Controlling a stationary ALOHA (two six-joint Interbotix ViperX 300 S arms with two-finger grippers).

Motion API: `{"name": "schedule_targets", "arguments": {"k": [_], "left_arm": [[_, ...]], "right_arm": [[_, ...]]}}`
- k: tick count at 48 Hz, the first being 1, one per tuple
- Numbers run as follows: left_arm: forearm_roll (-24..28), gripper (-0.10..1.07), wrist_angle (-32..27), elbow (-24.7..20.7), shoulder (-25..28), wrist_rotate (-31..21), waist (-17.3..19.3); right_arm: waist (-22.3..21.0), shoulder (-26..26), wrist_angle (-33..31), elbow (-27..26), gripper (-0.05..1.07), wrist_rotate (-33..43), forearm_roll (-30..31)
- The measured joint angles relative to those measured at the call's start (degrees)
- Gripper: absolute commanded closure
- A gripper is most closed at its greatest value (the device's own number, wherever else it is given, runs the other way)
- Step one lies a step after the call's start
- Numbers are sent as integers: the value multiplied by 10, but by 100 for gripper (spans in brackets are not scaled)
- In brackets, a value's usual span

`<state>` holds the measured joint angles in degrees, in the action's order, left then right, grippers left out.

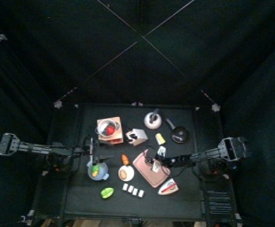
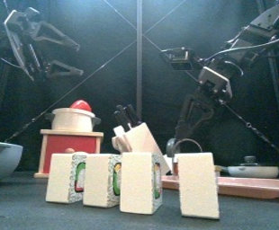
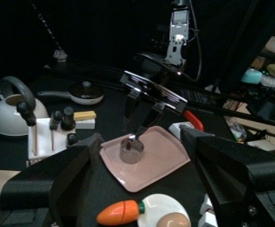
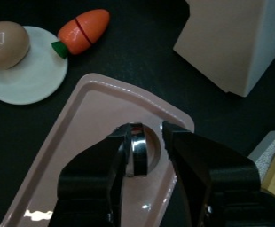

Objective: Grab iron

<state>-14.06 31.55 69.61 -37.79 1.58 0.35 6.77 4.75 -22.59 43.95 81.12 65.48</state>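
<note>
The iron (image 1: 169, 187), a small red and white wedge, lies near the table's front, just off the front right end of the larger pink board (image 1: 147, 165). My right gripper (image 4: 152, 146) hangs over that board (image 4: 69, 142), away from the iron. Its jaws are open on either side of a small grey metal piece (image 4: 139, 147) that stands on the board. The left wrist view shows the same gripper (image 3: 134, 135) above the grey piece (image 3: 130, 151). My left gripper (image 3: 146, 164) is wide open and empty high over the table's left side, also seen from above (image 1: 92, 160).
Left of the board lie a carrot (image 4: 83, 27) and an egg on a white plate (image 4: 3, 44). A white block (image 4: 235, 44) stands close behind the board. At the back are a kettle (image 3: 12, 111), a lidded pan (image 3: 87, 93) and a red-topped wooden appliance (image 1: 108, 129). White blocks (image 2: 130, 180) line the front edge.
</note>
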Motion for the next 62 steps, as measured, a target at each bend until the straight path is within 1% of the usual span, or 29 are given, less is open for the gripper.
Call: {"name": "schedule_targets", "arguments": {"k": [5,8,15,19,24,29,35,43,56,62], "left_arm": [[0,-5,0,1,0,-1,0],[-1,-5,0,1,0,-1,0],[-2,-5,0,1,0,0,0],[-2,-5,0,1,0,-1,0],[-2,-5,0,1,0,-1,0],[-3,-5,0,1,0,0,0],[-2,-5,0,1,0,0,0],[-3,-5,0,1,0,-1,0],[-3,-5,-1,3,0,0,0],[-3,-5,-1,3,0,-1,0]], "right_arm": [[13,4,-18,0,28,1,-5],[33,18,-43,1,28,0,-16],[92,60,-95,7,28,-3,-56],[134,80,-119,13,28,-3,-88],[188,105,-127,20,28,-2,-129],[238,119,-131,28,28,-2,-169],[279,120,-142,40,28,-3,-219],[301,120,-153,61,28,-2,-256],[326,119,-145,63,29,-1,-268],[330,119,-144,64,29,-2,-272]]}}
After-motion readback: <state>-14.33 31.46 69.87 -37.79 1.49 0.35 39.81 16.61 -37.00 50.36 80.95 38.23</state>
